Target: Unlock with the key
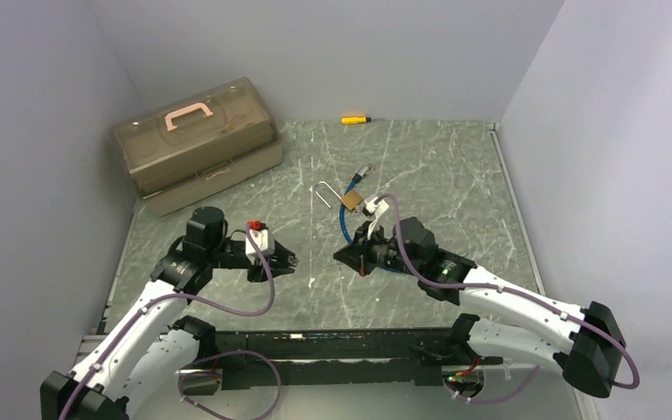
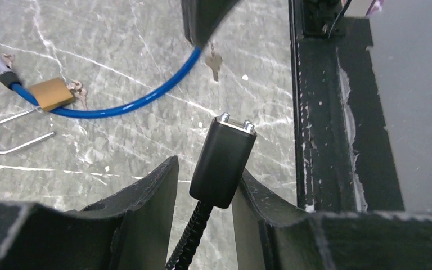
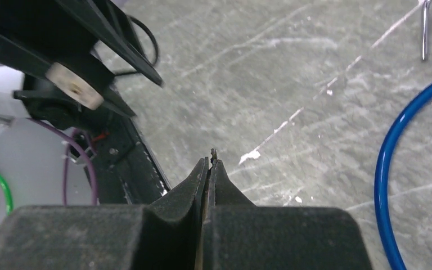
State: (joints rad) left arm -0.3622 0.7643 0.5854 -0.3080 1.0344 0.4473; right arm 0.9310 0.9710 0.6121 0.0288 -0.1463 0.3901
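Top, left-wrist and right-wrist views of a grey marbled tabletop [image 1: 455, 175]. A translucent brown plastic toolbox with a pink handle [image 1: 194, 144] stands at the far left corner, and a yellow-handled screwdriver [image 1: 354, 119] lies against the back wall. Mid-table lies a brass padlock [image 2: 52, 93] with its silver shackle [image 2: 25, 143] swung open, touching a blue coated cable [image 2: 146, 97] that curves toward the right arm. A black frame rail [image 2: 315, 112] runs along the near edge. Both arms reach forward with bent elbows, their wrists turned inward so that the grippers face each other high over the table, near but apart. The left gripper [image 2: 205, 169] grasps a black rectangular lock block [image 2: 223, 160] on a braided black cable, held upright between its fingers. The right gripper [image 3: 211, 163] is clenched on a small silver key [image 2: 214, 63], seen edge-on at its tips, well above the table.
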